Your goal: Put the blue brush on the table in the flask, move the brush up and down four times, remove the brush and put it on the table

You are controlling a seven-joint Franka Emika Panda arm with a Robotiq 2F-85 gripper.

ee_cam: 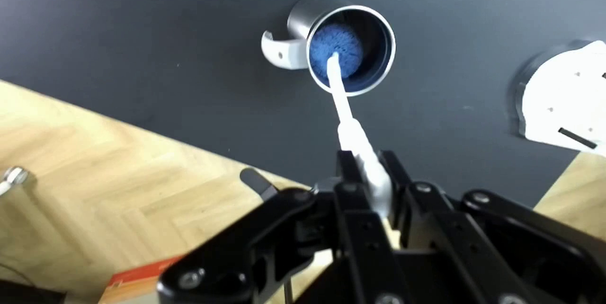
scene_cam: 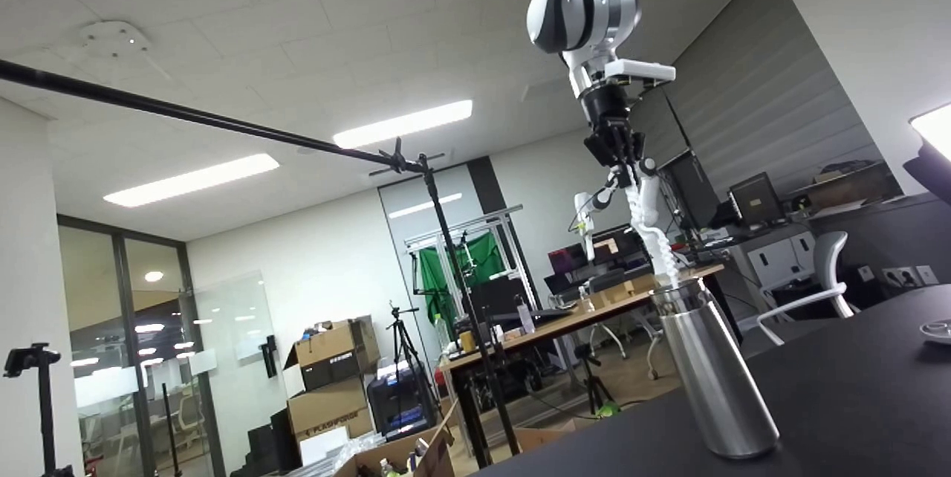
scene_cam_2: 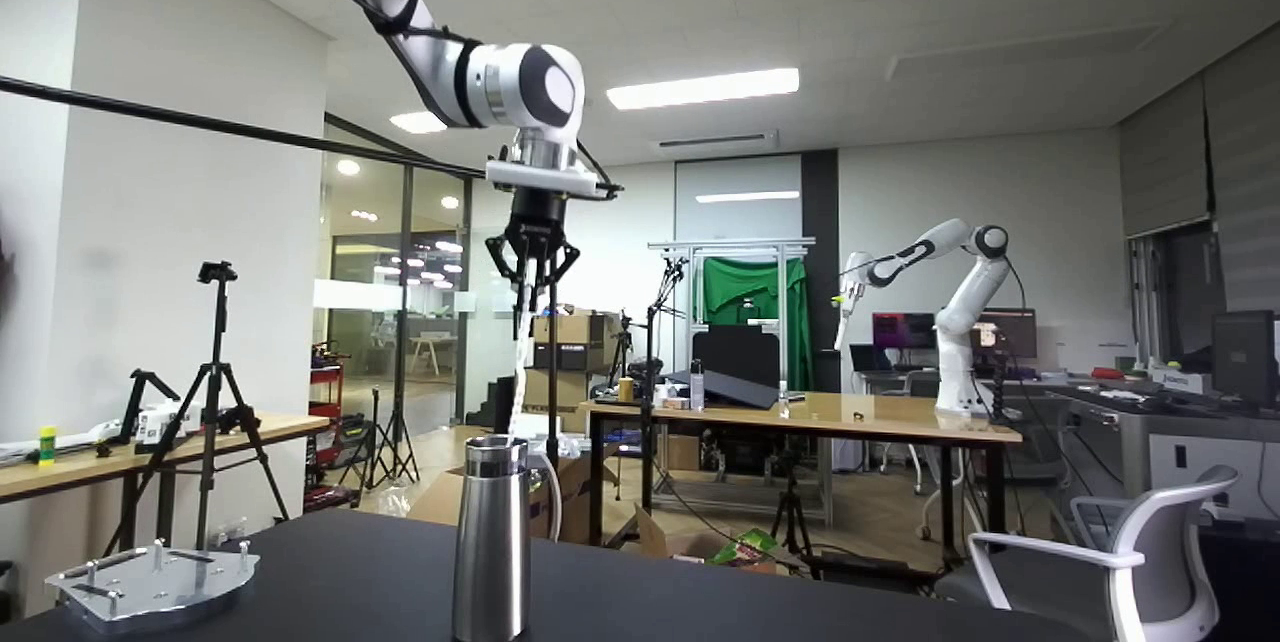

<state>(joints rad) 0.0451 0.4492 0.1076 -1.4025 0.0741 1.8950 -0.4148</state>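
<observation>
A silver flask (scene_cam_2: 490,552) with a white handle stands upright on the black table (scene_cam_2: 340,572); it also shows in an exterior view (scene_cam: 717,380) and in the wrist view (ee_cam: 303,17). My gripper (ee_cam: 368,157) is above the flask and shut on the white handle of the brush (ee_cam: 339,88). The blue bristle head sits inside the flask mouth, against the side near the flask's handle. In an exterior view the twisted white brush handle (scene_cam_2: 520,372) runs down at a slight tilt from my gripper (scene_cam_2: 527,297) into the flask. How deep the head reaches is hidden.
A metal plate with short posts (scene_cam_2: 160,582) lies on the table, also in the wrist view (ee_cam: 563,95). The table edge runs close to the flask, with wooden floor (ee_cam: 118,166) beyond. A white chair (scene_cam_2: 1165,562) stands near the table. A black pole (scene_cam_2: 240,134) crosses behind the arm.
</observation>
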